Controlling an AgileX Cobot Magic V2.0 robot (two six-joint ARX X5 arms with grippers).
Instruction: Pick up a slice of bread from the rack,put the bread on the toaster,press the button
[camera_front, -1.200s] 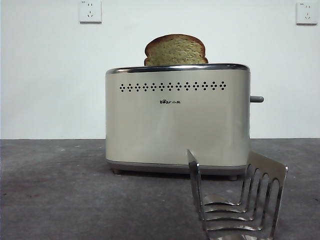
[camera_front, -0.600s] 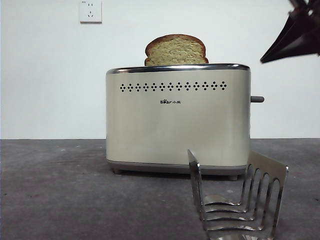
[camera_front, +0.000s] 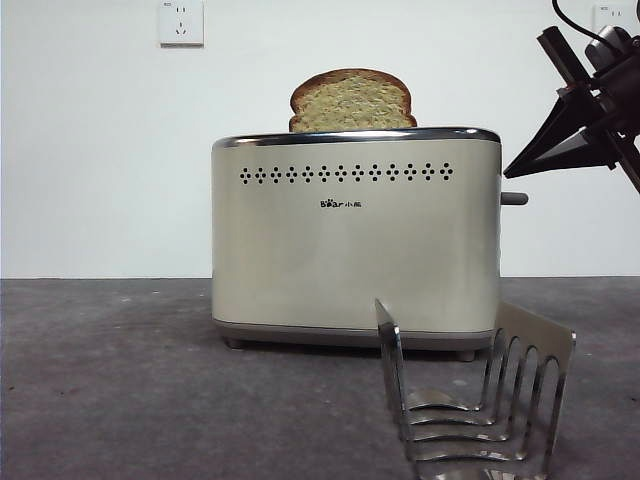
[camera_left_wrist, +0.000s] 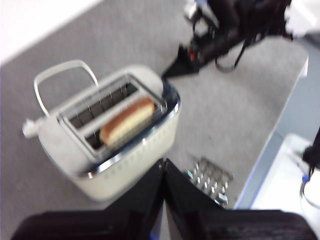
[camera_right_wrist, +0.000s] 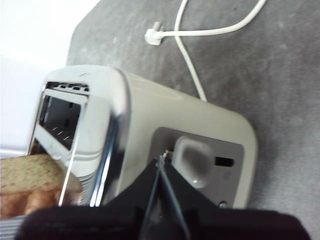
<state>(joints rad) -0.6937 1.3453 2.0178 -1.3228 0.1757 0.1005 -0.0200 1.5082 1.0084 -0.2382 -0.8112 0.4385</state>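
- Toaster (camera_front: 355, 235): stands upright on the grey table (camera_front: 110, 380), its vent holes and logo facing the front camera. A chrome rim runs along its top edge.
- Slice of bread (camera_front: 351, 101): seated upright in one toaster slot, its rounded top and brown crust projecting above the rim. In the left wrist view the slice (camera_left_wrist: 127, 120) sits in the slot on the vent-hole side; the other slot is vacant.
- Lever (camera_front: 513, 198): protrudes from the toaster's end wall, on the right as the front camera sees it. In the right wrist view it appears as a cream knob (camera_right_wrist: 196, 162) set in a grey panel on that end wall.
- Right gripper (camera_right_wrist: 162, 161): jaws pressed together to a single point. The tip is above the lever and close to it; contact cannot be confirmed. In the front view this gripper (camera_front: 512, 171) enters from the upper right, tip just beside the toaster's top corner and above the lever.
- Left gripper (camera_left_wrist: 163, 162): jaws closed together, holding nothing, raised well above the toaster and looking down on it.
- Rack (camera_front: 470, 400): stands on the table in front of the toaster, nearest the front camera, with no bread between its wire dividers.
- Power cord (camera_right_wrist: 200, 35): white, lies on the table behind the toaster, plug unconnected.
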